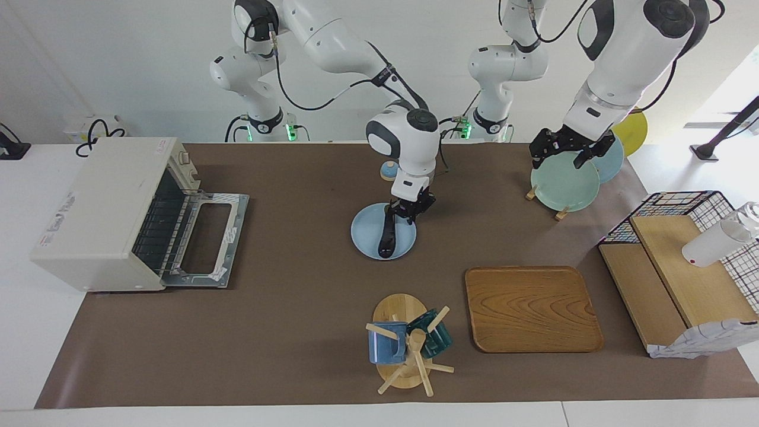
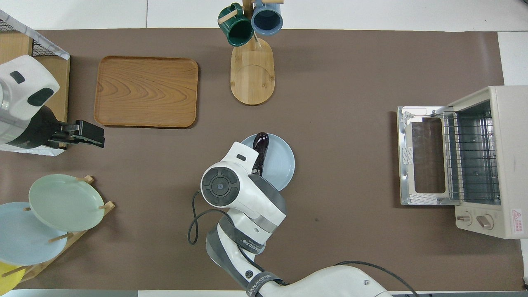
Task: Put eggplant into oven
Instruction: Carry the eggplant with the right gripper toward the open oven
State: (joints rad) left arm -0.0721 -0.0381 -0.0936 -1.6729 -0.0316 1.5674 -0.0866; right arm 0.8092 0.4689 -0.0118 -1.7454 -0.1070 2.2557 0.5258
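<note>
The dark purple eggplant (image 1: 386,237) lies on a pale blue plate (image 1: 364,237) mid-table; it also shows in the overhead view (image 2: 260,148), on the plate (image 2: 282,165). My right gripper (image 1: 409,214) is down at the eggplant's end nearer the robots; its wrist hides that end from above. The cream-white oven (image 1: 101,213) stands at the right arm's end of the table, its door (image 1: 207,237) folded down flat and the wire rack (image 2: 470,156) showing. My left gripper (image 1: 568,155) is open and empty, raised over bare table beside the wire basket.
A wooden tray (image 1: 531,308) and a mug tree (image 1: 409,347) with two mugs stand farther from the robots. A rack with green and blue plates (image 1: 563,184) is near the left arm's base. A wire basket with boards (image 1: 682,261) is at the left arm's end.
</note>
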